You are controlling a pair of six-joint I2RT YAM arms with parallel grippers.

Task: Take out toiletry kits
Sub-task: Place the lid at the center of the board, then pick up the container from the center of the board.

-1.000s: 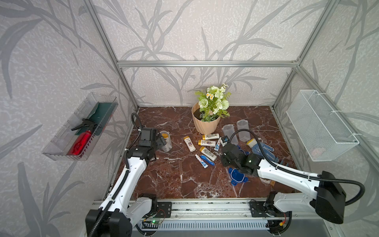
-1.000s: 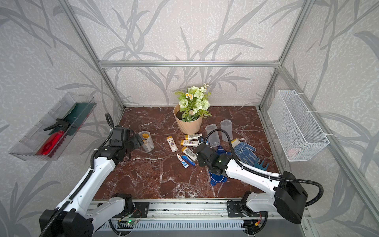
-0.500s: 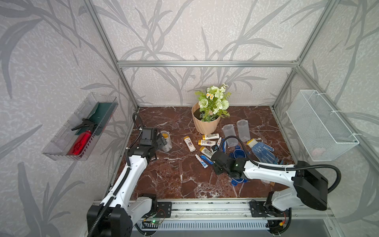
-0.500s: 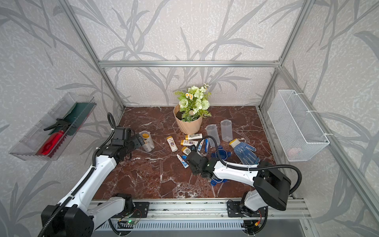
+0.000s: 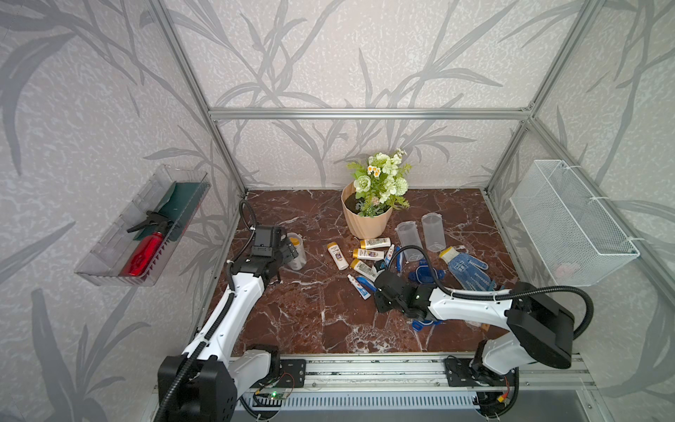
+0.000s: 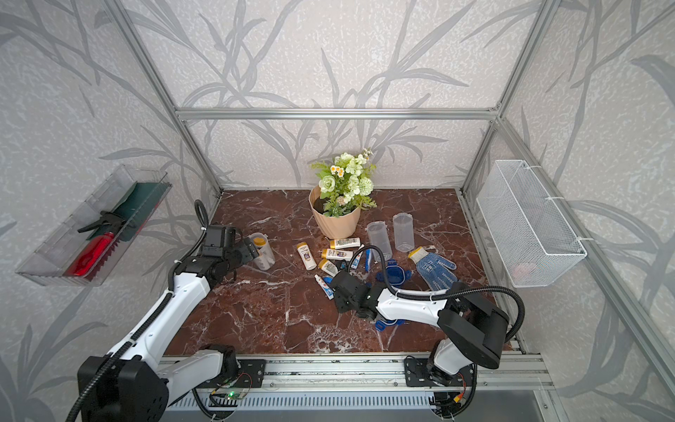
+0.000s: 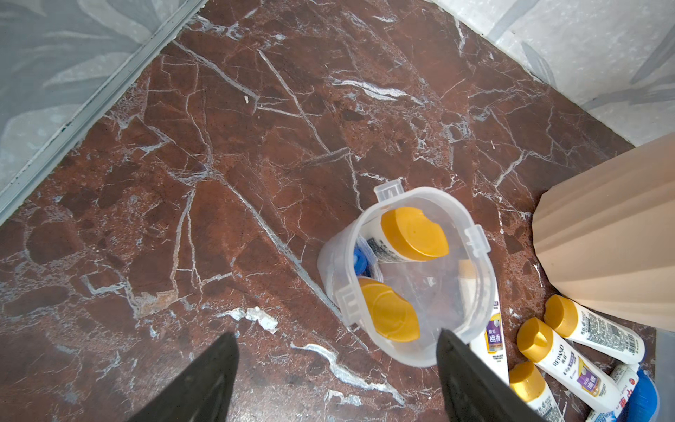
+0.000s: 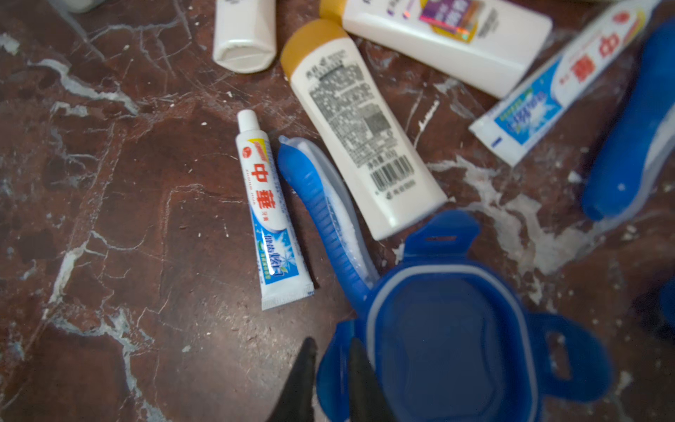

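Note:
Toiletry kit items lie loose mid-table: white bottles with gold caps (image 5: pixel 368 254), a toothpaste tube (image 8: pixel 270 215) and a blue toothbrush (image 8: pixel 321 204). More gold-capped bottles (image 7: pixel 412 234) stand inside an uncapped clear jar (image 7: pixel 485 277) at the left. My left gripper (image 7: pixel 338 365) is open just short of that jar, one finger beside its rim. My right gripper (image 8: pixel 333 361) hovers before the loose pile. Its jaws stand narrow, with a clip of a blue lid (image 8: pixel 445 347) between them. That lid hangs over the toothbrush's end.
A beige flower pot (image 5: pixel 367 223) stands at the back. Two empty clear jars (image 5: pixel 433 232), a blue-dotted glove (image 5: pixel 465 268) and another blue lid (image 5: pixel 425 274) lie to the right. A wire basket (image 5: pixel 569 226) and a clear tray (image 5: pixel 146 226) hang on the side walls.
My right arm has carried the blue lid left and toward the front, from beside the empty jars to in front of the loose pile. The left arm has barely moved.

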